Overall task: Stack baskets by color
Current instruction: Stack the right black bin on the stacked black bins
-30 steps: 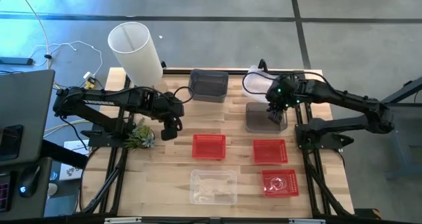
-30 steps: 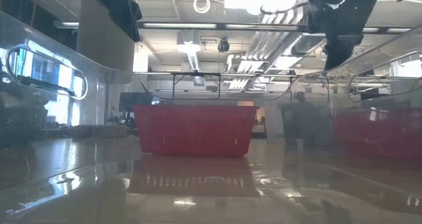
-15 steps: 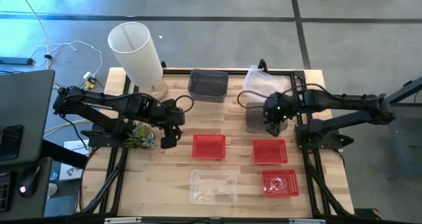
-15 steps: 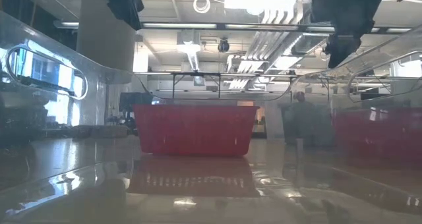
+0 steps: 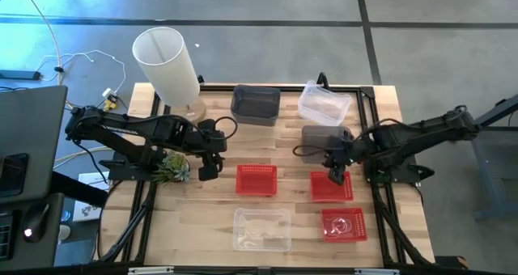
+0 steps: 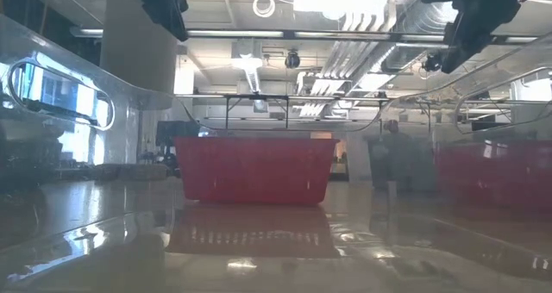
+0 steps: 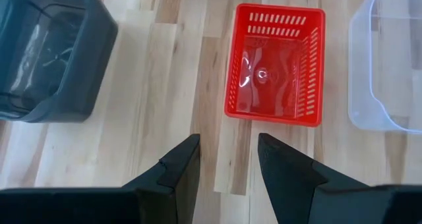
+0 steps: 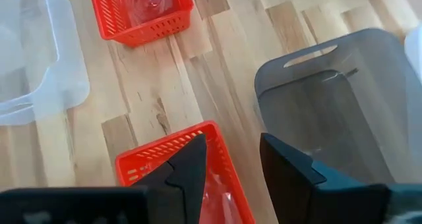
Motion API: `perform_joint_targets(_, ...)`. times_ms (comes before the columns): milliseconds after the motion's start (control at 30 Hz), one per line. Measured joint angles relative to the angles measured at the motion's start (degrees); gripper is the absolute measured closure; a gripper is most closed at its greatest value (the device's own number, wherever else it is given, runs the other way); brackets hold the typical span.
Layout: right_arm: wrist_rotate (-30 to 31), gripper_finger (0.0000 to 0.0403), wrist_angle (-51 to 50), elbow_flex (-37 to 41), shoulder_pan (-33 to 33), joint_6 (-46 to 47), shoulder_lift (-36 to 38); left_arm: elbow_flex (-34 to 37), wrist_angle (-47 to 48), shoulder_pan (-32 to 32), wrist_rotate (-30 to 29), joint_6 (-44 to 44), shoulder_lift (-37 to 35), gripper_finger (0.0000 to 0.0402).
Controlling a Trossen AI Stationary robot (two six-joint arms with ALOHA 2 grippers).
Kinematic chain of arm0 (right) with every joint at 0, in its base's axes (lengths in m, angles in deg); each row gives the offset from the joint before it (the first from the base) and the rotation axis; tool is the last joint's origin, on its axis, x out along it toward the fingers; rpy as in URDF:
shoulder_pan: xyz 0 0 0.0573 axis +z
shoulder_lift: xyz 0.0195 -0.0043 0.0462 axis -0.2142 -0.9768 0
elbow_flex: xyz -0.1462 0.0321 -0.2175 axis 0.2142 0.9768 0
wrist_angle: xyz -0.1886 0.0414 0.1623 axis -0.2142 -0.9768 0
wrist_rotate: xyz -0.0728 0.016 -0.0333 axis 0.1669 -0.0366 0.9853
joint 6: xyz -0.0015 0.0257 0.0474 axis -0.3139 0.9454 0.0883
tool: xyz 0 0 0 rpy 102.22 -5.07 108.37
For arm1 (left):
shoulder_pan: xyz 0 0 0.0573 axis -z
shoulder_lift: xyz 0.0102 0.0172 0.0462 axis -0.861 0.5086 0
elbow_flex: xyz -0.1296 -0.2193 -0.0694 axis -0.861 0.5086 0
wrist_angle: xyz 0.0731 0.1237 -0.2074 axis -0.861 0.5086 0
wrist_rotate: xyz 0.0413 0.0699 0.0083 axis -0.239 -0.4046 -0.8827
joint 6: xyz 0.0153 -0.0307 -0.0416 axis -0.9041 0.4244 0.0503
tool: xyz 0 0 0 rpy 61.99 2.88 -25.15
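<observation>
pale wooden planks make up the table (image 5: 291, 218), which stands on a grey floor with cables trailing off at 10 o'clock. a tall white cylindrical lamp (image 5: 167, 63) stands at the table's 11 o'clock corner, and a small green plant (image 5: 171, 167) sits at 9 o'clock.

a dark grey rectangular plastic basket (image 5: 256, 104) lies at 12 o'clock, a clear translucent plastic basket (image 5: 324, 103) at 1 o'clock, and a second dark grey basket (image 5: 317, 141) just below it. a red mesh-walled plastic basket (image 5: 256, 179) sits near the centre, another red mesh basket (image 5: 331, 186) at 3 o'clock, and a third red basket (image 5: 343, 224) at 5 o'clock. a second clear basket (image 5: 262, 229) rests at 6 o'clock. none of them are stacked.

the left gripper (image 5: 207, 171) hangs between the plant and the centre red basket; its fingers (image 7: 177, 172) stand apart with nothing between them. the right gripper (image 5: 334, 175) hovers over the 3 o'clock red basket's upper edge, next to the second grey basket, its claw also parted and empty.
</observation>
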Motion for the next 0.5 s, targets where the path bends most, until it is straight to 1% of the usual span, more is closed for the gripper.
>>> perform_joint_targets(133,2.52,0.0273,-0.05,0.00,1.51,-0.04,-0.52,0.00,0.02,0.02,0.00,0.00,0.00,0.0261)
perform_joint_targets(233,3.14,0.0273,-0.34,0.00,1.56,-0.09,-1.67,0.00,0.02,0.00,0.00,0.00,0.00,0.0261)
perform_joint_targets(300,3.27,0.0273,-0.44,0.00,1.49,-0.38,-2.83,0.00,0.04,0.00,0.00,0.00,0.00,0.0261)
perform_joint_targets(500,6.85,0.0273,0.28,0.00,1.49,-0.23,-7.51,0.00,0.04,0.00,0.00,-1.53,0.00,0.0261)
